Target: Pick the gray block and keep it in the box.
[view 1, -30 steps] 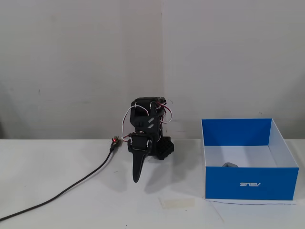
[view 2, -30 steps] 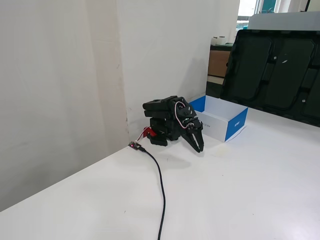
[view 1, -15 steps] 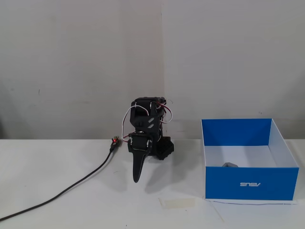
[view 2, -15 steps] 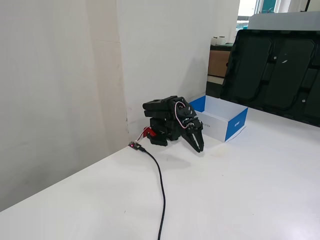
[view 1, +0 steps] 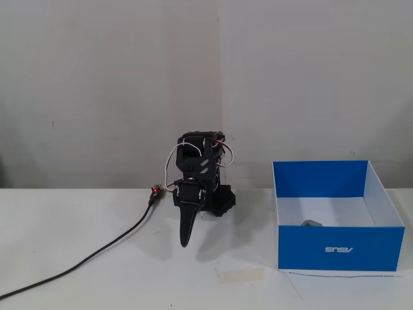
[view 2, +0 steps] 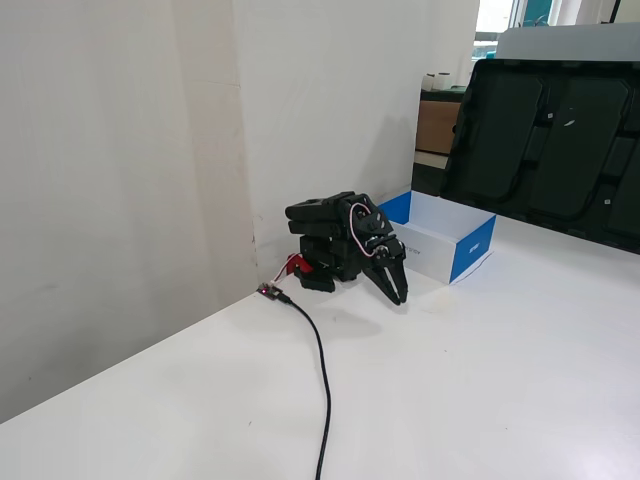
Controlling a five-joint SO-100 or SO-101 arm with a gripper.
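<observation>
The gray block (view 1: 311, 223) lies inside the box (view 1: 339, 249), near its front wall; only its top shows above the blue side. The box is blue outside with a white logo and white inside; it also shows in a fixed view (view 2: 470, 249), where the block is hidden. My black arm is folded against the wall to the left of the box. My gripper (view 1: 185, 240) points down at the table, shut and empty; in the other fixed view (view 2: 400, 297) its tips hang just above the table beside the box.
A black cable (view 1: 97, 256) runs from the arm's base across the table to the front left. A strip of tape (view 1: 240, 275) lies on the table in front of the arm. A black panel (view 2: 550, 150) stands behind the table.
</observation>
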